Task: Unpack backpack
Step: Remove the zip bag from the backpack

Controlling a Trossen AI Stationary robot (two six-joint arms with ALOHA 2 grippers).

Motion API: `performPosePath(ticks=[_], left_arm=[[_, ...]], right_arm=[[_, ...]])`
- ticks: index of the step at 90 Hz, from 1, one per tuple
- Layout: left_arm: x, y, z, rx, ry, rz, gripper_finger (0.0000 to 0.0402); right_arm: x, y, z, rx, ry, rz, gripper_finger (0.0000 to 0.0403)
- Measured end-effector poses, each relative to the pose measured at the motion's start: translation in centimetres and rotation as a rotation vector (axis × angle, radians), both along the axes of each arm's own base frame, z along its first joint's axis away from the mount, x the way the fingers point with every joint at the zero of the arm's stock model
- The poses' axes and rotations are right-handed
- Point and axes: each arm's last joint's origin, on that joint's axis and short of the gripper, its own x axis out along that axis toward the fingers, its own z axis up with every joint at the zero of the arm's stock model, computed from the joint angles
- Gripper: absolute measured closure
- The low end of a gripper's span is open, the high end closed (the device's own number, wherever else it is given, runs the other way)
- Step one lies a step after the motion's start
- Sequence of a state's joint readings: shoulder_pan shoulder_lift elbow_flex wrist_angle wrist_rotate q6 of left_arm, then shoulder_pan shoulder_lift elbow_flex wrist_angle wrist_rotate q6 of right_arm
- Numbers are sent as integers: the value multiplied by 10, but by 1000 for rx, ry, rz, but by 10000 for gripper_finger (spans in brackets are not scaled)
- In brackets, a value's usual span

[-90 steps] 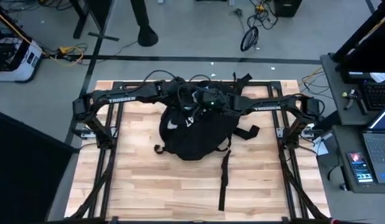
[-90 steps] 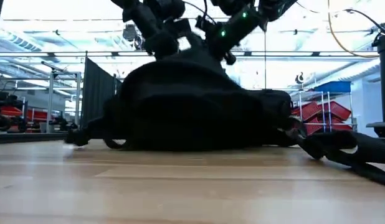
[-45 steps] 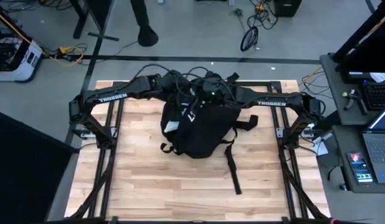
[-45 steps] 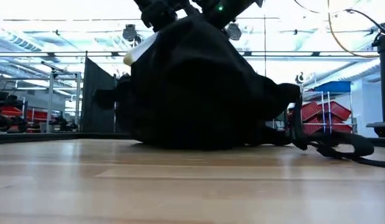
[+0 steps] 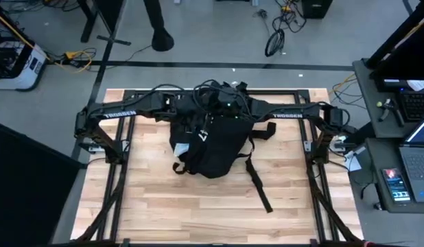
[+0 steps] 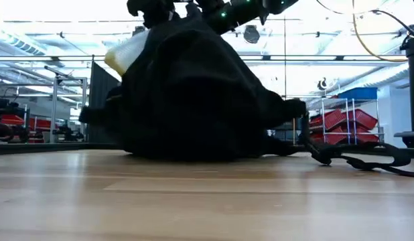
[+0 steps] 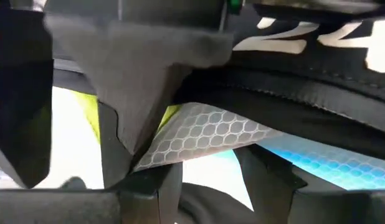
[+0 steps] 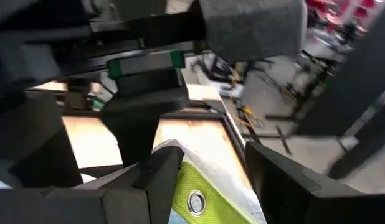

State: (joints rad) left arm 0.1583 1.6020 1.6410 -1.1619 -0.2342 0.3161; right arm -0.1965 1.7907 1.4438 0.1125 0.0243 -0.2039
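black backpack (image 5: 212,140) upright on wooden table (image 5: 164,206) mid-back, left gripper (image 5: 198,110) and right gripper (image 5: 226,108) both at its top edge, can't tell finger opening or grip, white-yellow item (image 6: 126,52) poking from top

Backpack (image 5: 215,140): one, black. Robot arms: two. Pale packet (image 6: 126,53) showing at its opening: one.
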Motion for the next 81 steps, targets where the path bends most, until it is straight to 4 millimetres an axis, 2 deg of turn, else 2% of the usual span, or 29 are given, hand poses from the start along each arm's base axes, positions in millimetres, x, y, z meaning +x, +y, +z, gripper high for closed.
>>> performPosePath(ticks=[6,18,42,53,61,67,77,81], left_arm=[[-2,-1,0,-12,12,42,259],[-6,-2,-3,-56,32,152,259],[-20,0,-29,-95,156,378,259],[-26,-2,-45,-114,242,420,259],[-26,-2,-50,-114,251,421,258],[-26,-2,-52,-116,248,420,258],[-22,-2,-52,-133,213,413,258],[-19,-2,-52,-141,183,400,259]], right_arm=[[1,0,3,11,-5,57,227],[4,-2,-5,45,26,108,227],[19,9,-47,265,157,373,227],[27,16,-67,283,211,399,227],[25,17,-69,269,245,393,227],[20,16,-65,250,275,321,227],[3,2,-49,186,342,150,227],[-3,-6,-52,184,397,96,227]])
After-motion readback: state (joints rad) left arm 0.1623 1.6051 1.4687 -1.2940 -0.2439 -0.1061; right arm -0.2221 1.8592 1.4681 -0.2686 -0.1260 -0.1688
